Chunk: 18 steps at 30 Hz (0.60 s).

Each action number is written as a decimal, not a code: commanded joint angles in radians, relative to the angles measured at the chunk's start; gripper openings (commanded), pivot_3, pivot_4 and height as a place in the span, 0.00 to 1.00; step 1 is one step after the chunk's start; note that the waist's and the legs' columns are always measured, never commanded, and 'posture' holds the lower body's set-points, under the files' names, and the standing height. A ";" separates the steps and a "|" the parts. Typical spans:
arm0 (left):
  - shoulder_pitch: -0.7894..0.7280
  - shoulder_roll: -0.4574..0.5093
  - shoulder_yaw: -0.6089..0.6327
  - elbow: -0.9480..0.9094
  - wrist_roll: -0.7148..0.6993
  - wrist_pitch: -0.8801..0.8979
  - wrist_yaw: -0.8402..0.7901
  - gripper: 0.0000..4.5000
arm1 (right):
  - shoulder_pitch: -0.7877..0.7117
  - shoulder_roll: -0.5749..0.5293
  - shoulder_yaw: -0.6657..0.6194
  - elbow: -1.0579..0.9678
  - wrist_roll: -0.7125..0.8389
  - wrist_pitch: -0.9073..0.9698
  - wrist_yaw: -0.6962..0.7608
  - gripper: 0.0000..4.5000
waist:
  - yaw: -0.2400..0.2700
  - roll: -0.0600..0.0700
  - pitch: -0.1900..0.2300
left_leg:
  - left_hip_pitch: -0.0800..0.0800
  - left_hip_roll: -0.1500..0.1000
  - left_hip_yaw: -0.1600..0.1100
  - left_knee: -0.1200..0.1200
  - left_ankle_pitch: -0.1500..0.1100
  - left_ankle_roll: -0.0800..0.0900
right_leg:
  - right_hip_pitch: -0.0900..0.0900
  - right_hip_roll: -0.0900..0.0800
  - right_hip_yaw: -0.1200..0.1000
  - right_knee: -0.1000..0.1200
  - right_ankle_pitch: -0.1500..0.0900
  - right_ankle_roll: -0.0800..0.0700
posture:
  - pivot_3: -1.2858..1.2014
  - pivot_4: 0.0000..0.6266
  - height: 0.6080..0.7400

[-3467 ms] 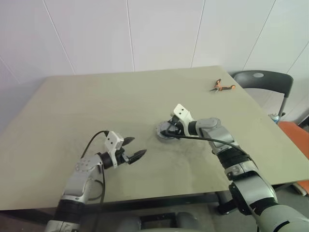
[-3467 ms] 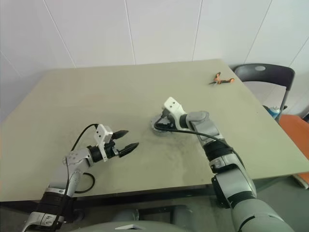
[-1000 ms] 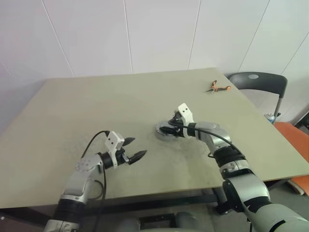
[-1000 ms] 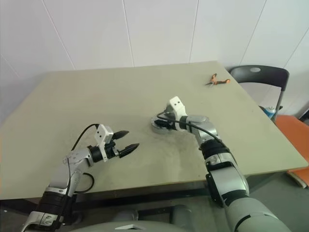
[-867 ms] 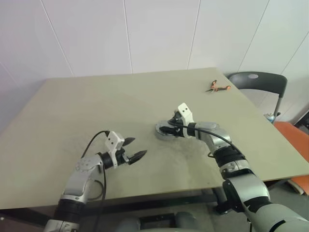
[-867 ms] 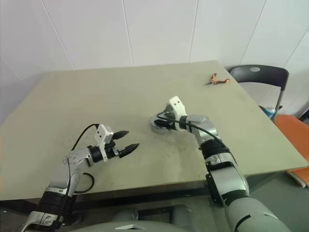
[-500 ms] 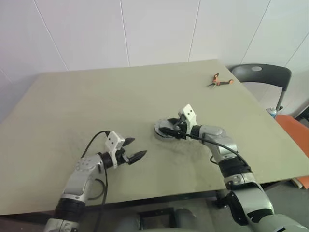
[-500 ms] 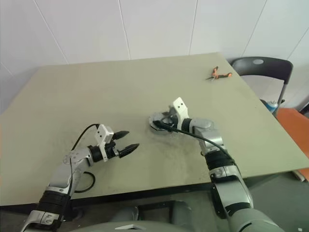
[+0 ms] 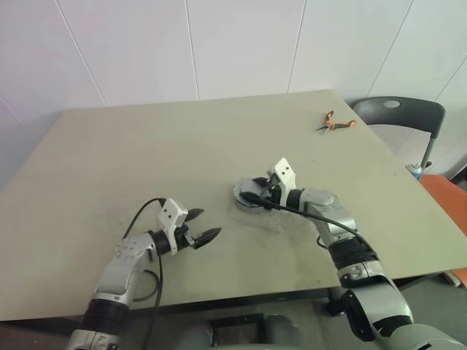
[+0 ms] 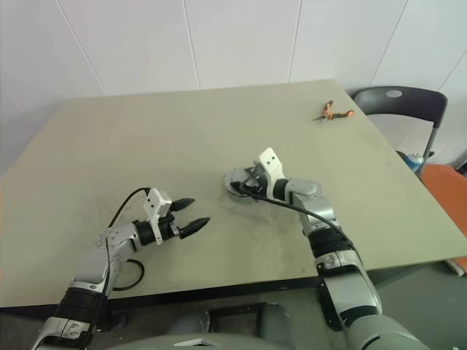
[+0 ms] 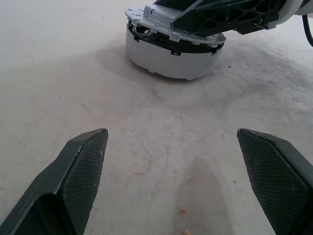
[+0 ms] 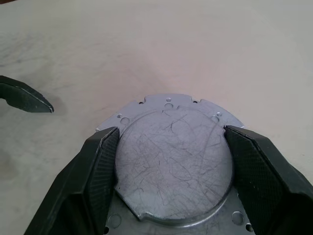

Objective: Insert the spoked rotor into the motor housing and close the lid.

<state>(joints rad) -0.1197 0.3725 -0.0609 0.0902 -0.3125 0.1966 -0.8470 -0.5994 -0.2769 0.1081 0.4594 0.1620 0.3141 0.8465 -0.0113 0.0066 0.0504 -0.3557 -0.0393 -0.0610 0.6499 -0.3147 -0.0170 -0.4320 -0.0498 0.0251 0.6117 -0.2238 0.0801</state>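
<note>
My right gripper [image 12: 168,161] has its two black cross-hatched fingers set on either side of the round grey metal lid [image 12: 172,161], a scratched disc with small holes and notches along its flange. The finger pads [image 12: 100,169] lie against the raised central part of the disc on both sides, so I am pinching the lid across its width. From my head camera, this gripper [image 9: 257,195] reaches in from the right over the small round motor housing [image 9: 248,198], which stands near the middle of the pale olive table [image 9: 146,153]. My left wrist camera shows the housing [image 11: 168,54] as a light grey drum with a dark band under its top, and the lid [image 11: 146,20] sitting on that top, slightly tilted, with my right fingers laid across it. I cannot tell whether it is fully seated. The spoked rotor cannot be made out; the lid covers the top of the housing.

My left gripper [image 9: 202,224] hovers low over the table, well apart from the housing and nearer to me, its black fingers spread wide and holding nothing, pointing toward the housing.

Farther out, near the table's far right corner, lies a small orange-handled tool [image 9: 334,122]. Beyond that corner stands a dark grey chair [image 9: 398,113] against the white panelled wall [image 9: 241,44].
</note>
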 commanded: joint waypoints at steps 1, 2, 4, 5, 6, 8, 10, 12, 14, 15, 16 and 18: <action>-0.015 0.004 0.004 -0.007 0.003 -0.024 -0.006 1.00 | -0.030 -0.011 0.007 -0.055 0.020 0.040 0.037 0.68 | 0.000 0.000 0.000 | 0.000 0.000 0.000 0.000 0.000 0.000 | 0.000 0.000 0.000 0.000 0.000 0.000 | 0.52 0.00 1.00; -0.015 0.004 0.004 -0.006 0.003 -0.025 -0.006 1.00 | -0.033 -0.013 0.007 -0.059 0.021 0.046 0.039 0.68 | 0.001 0.000 0.000 | 0.000 0.000 0.000 0.000 0.000 0.000 | 0.000 0.000 0.000 0.000 0.000 0.000 | 0.52 0.00 1.00; -0.016 0.004 0.003 -0.005 0.003 -0.026 -0.006 1.00 | -0.040 -0.017 0.011 -0.064 0.010 0.047 0.035 0.68 | 0.000 0.000 0.000 | 0.000 0.000 0.000 0.000 0.000 0.000 | 0.000 0.001 0.000 0.000 0.000 0.000 | 0.52 0.00 1.00; -0.016 0.003 0.003 -0.004 0.003 -0.027 -0.006 1.00 | -0.045 -0.019 0.013 -0.062 0.002 0.045 0.029 0.68 | 0.000 0.000 0.000 | 0.000 0.000 0.000 0.000 0.000 0.000 | 0.000 0.001 0.000 0.000 0.000 0.000 | 0.52 0.00 1.00; -0.016 0.003 0.003 -0.004 0.003 -0.027 -0.005 1.00 | -0.049 -0.022 0.021 -0.058 -0.013 0.041 0.021 0.68 | 0.000 0.000 0.000 | 0.000 0.000 0.000 0.000 0.000 0.000 | 0.000 0.000 0.000 0.000 0.000 0.000 | 0.52 0.00 1.00; -0.016 0.002 0.002 -0.005 0.003 -0.028 -0.005 1.00 | -0.054 -0.037 0.059 -0.042 -0.069 0.019 0.006 0.68 | 0.000 0.000 0.000 | 0.000 0.000 0.000 0.000 0.000 0.000 | 0.000 0.000 0.000 0.000 0.000 0.000 | 0.52 0.00 1.00; -0.014 0.002 0.002 -0.006 0.003 -0.028 -0.004 1.00 | -0.057 -0.046 0.088 -0.033 -0.106 0.010 -0.005 0.68 | 0.000 0.000 0.000 | 0.000 0.000 0.000 0.001 0.000 0.000 | 0.000 0.001 0.000 0.001 0.000 0.000 | 0.52 0.00 1.00; -0.012 0.001 0.002 -0.008 0.003 -0.028 -0.003 1.00 | -0.059 -0.045 0.094 -0.032 -0.114 0.007 -0.010 0.68 | 0.000 0.000 0.000 | 0.001 0.000 0.000 0.001 0.000 0.000 | 0.001 0.001 0.000 0.001 0.000 0.000 | 0.52 0.00 1.00; -0.009 0.001 0.001 -0.011 0.003 -0.028 -0.002 1.00 | -0.061 -0.041 0.090 -0.035 -0.112 0.009 -0.015 0.68 | 0.000 0.000 0.000 | 0.002 0.000 0.000 0.002 0.000 0.000 | 0.002 0.001 -0.001 0.001 0.000 0.000 | 0.52 0.00 1.00; -0.008 0.001 0.001 -0.012 0.002 -0.027 -0.002 1.00 | -0.062 -0.039 0.088 -0.035 -0.111 0.010 -0.018 0.68 | 0.000 0.000 0.000 | 0.002 0.000 0.000 0.002 0.000 0.000 | 0.002 0.002 -0.001 0.001 0.000 0.000 | 0.52 0.00 1.00; -0.007 0.000 0.001 -0.014 0.002 -0.027 -0.002 1.00 | -0.062 -0.037 0.088 -0.035 -0.112 0.010 -0.022 0.68 | 0.000 0.000 0.000 | 0.002 0.000 0.000 0.002 0.000 0.000 | 0.002 0.002 -0.001 0.002 0.000 -0.001 | 0.52 0.00 1.00; -0.005 0.000 0.001 -0.015 0.001 -0.026 -0.001 1.00 | -0.061 -0.035 0.088 -0.035 -0.112 0.010 -0.028 0.68 | 0.000 0.000 0.000 | 0.002 0.000 0.000 0.003 0.000 0.000 | 0.002 0.002 -0.001 0.002 0.001 -0.001 | 0.52 0.00 1.00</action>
<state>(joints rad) -0.1190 0.3715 -0.0625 0.0974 -0.3125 0.1867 -0.8462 -0.6427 -0.3137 0.1963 0.4352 0.0600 0.3316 0.8302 -0.0114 0.0064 0.0502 -0.3536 -0.0394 -0.0609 0.6526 -0.3145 -0.0171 -0.4295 -0.0481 0.0245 0.6136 -0.2233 0.0795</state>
